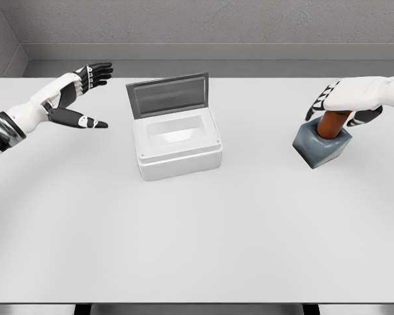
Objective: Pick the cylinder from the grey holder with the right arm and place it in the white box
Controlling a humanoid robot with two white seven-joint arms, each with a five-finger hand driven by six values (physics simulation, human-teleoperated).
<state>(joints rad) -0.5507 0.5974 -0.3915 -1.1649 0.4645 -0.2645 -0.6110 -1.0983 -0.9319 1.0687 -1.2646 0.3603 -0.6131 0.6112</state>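
Right hand (347, 98) curls around the top of the brown cylinder (332, 123), which stands in the grey holder (320, 147). Lifting straight up may lift or tip the holder with it. White box (177, 141) sits open, well left. Left hand (85, 88) hovers spread.

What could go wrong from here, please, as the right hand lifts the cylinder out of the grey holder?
1. The right hand wraps only the top of the brown cylinder, whose lower part sits in the grey holder; the holder may lift or tip with it.
2. The white box has its lid standing open at the back; a low carry could strike it.
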